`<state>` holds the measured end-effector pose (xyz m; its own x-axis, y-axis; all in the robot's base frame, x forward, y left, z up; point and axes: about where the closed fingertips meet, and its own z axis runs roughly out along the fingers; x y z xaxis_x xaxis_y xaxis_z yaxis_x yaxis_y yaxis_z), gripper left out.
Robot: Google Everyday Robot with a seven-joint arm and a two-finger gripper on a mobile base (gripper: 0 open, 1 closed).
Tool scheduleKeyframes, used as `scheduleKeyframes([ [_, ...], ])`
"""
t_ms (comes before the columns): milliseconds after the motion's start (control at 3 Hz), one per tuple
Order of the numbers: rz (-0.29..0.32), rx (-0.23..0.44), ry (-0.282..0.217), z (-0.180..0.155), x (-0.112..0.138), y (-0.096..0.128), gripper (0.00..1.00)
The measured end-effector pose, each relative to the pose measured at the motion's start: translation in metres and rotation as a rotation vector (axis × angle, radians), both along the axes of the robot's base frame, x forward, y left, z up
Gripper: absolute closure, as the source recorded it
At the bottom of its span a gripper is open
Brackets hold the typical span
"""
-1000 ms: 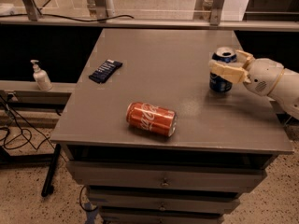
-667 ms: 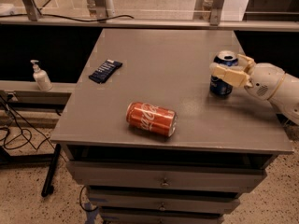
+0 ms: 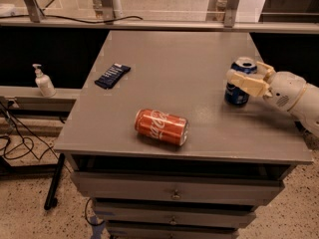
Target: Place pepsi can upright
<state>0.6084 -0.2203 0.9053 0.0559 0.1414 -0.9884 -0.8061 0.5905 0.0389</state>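
Note:
The pepsi can [image 3: 236, 94] is dark blue with a silver top. It stands upright at the right side of the grey table [image 3: 169, 63], at or just above the surface. My gripper [image 3: 242, 74] reaches in from the right edge of the camera view and is opening around the can. One cream finger [image 3: 247, 82] crosses the can's front and the other lies behind it.
An orange-red Coca-Cola can [image 3: 161, 127] lies on its side near the table's front edge. A flat dark blue packet [image 3: 112, 75] lies at the left. A soap pump bottle [image 3: 44, 81] stands on a lower shelf to the left. Drawers sit below the tabletop.
My gripper and the pepsi can have moved slightly downward toward the table. The Coca-Cola can and the packet have not moved.

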Motion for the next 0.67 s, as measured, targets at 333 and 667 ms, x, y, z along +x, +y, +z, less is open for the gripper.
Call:
scheduleKeyframes([
  [333,-0.003,-0.006,0.006,-0.0014,-0.0026,-0.0019,0.13],
  [667,-0.007,-0.014,0.012,-0.0025,-0.0041,-0.0034,0.00],
])
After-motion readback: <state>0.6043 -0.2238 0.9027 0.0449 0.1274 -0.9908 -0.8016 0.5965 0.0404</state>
